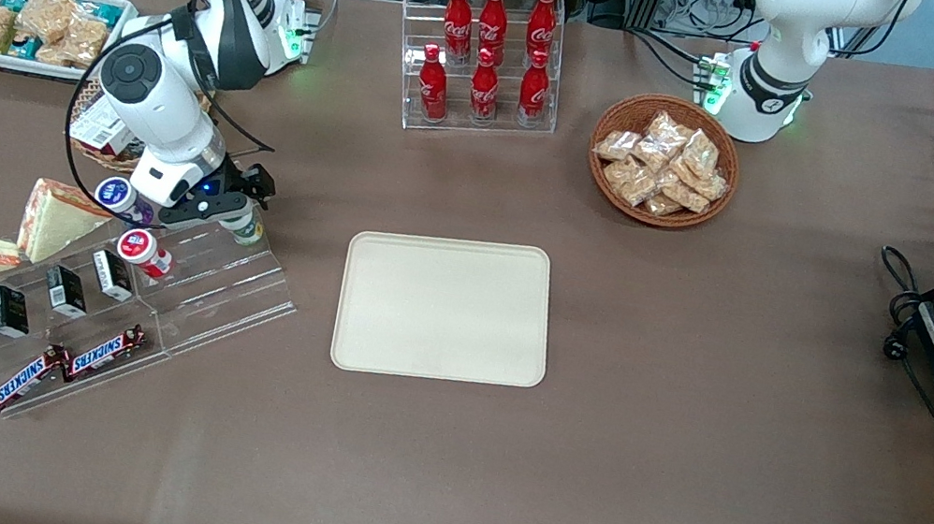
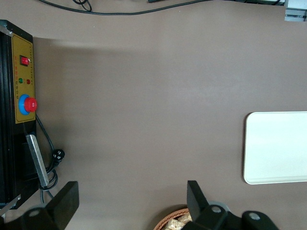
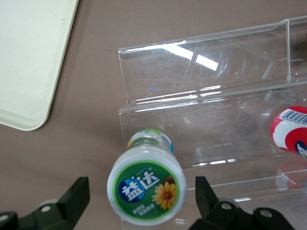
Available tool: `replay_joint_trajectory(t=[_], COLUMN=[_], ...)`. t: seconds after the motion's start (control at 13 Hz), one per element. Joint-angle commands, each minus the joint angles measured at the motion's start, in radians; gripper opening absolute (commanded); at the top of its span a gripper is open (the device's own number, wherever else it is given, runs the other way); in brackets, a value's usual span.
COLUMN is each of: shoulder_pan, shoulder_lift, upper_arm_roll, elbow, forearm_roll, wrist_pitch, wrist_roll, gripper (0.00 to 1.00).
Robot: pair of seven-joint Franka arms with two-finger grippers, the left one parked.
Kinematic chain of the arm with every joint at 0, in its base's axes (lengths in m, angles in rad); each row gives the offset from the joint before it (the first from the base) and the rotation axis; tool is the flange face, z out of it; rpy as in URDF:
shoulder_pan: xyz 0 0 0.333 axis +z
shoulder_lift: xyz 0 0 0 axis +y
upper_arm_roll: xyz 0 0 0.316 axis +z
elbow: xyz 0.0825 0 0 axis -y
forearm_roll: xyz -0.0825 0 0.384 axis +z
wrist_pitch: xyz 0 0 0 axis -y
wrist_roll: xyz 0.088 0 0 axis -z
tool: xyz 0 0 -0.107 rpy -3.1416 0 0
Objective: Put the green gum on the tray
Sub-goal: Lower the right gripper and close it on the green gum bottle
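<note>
Gripper: the right arm's gripper (image 3: 142,203) hangs over the top step of the clear display stand (image 1: 188,282), at the working arm's end of the table.
Fingers: spread wide, one on each side of the green gum (image 3: 146,187), with a gap on both sides; they hold nothing.
Green gum: it stands upright on the stand, green label of the lid facing up, directly under the gripper.
Red-lidded bottle (image 1: 143,251): on the same stand, nearer to the front camera.
Tray (image 1: 445,308): flat on the brown table (image 1: 685,431), beside the stand, nothing on it.
</note>
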Motion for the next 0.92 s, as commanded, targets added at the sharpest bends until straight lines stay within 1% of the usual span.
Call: replay_joint_trajectory(t=[0.0,0.08,0.15,0.23,0.31,0.46,0.54,0.85], shoulder_pan=[0.005,0.005,0.004,0.004,0.002,-0.001,-0.001,-0.002], shoulder_lift=[-0.019,-0.019,-0.019,-0.02,-0.02,-0.022,-0.022,0.001], upper_arm_roll=[0.0,0.01,0.02,0.02,0.02,0.02,0.02,0.02], elbow=[-0.018,-0.016,-0.012,-0.007,-0.001,0.037,0.086,0.443], forearm_roll=[0.014,0.013,0.007,0.007,0.007,0.007,0.007,0.01], wrist_pitch=[0.017,0.015,0.014,0.012,0.008,-0.017,-0.072,-0.478], wrist_roll=[0.022,0.024,0.024,0.025,0.027,0.033,0.034,0.054], gripper=[0.48,0.33,0.27,0.25,0.15,0.14,0.14,0.14])
